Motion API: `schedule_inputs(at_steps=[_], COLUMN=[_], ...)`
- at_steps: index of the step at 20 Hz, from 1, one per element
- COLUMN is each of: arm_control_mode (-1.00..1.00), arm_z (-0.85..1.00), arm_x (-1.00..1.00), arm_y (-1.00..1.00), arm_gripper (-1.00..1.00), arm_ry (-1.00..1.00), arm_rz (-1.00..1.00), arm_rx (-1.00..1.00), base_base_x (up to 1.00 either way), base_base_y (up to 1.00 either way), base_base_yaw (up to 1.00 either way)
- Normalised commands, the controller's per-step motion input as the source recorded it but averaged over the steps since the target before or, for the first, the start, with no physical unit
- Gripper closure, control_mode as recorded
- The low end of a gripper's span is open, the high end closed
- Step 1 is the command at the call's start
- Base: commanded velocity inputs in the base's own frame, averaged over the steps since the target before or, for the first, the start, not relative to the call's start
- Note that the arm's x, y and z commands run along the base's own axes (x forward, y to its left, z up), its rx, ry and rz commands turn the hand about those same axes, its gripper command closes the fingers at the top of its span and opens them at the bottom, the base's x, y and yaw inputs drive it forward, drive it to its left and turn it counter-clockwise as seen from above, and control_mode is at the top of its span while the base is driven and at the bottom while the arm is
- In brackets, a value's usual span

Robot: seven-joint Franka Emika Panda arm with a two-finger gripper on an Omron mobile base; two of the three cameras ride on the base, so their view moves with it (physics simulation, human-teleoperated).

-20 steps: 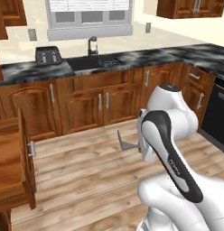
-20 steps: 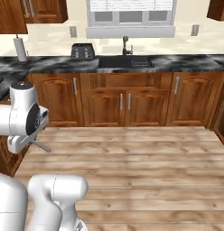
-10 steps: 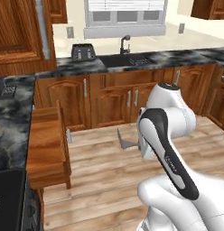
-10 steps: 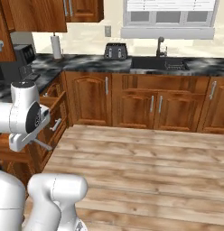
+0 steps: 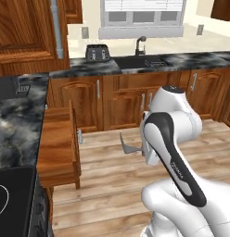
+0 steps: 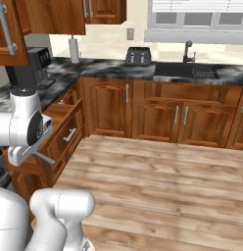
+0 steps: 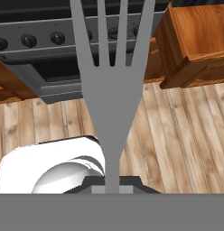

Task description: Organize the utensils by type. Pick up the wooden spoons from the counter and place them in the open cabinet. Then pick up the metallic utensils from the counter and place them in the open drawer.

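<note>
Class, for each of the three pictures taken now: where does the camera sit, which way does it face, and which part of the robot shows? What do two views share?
Left base view: behind the arm, left; faces the sink wall; arm at lower right, holding the fork.
Right base view: behind the arm, right; faces the same wall; arm at lower left.
Hand view: on the hand, looking along the claw past the fork to the wooden floor.
Shared: both base views show the toaster, sink and open drawer.

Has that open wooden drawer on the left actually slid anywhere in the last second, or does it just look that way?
No. The drawer sits the same against its counter; the whole picture swung because the robot's base turned, carrying the fork in its gripper.
</note>
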Motion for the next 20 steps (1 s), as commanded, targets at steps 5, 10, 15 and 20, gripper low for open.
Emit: schedule_inputs(at_steps=[5, 10, 15, 20], arm_control_mode=[1.00, 1.00, 1.00, 1.00], arm_z=[0.00, 0.00, 0.00, 0.00], arm_x=[0.00, 0.00, 0.00, 0.00], arm_y=[0.00, 0.00, 0.00, 0.00], arm_gripper=[1.00, 1.00, 1.00, 1.00], arm_ry=[0.00, 0.00, 0.00, 0.00], arm_rz=[0.00, 0.00, 0.00, 0.00], arm_rx=[0.00, 0.00, 0.00, 0.00], base_base_x=[0.01, 0.00, 0.00, 0.01], base_base_y=[0.03, 0.19, 0.31, 0.32], base_base_yaw=[-0.06, -0.07, 0.00, 0.02])
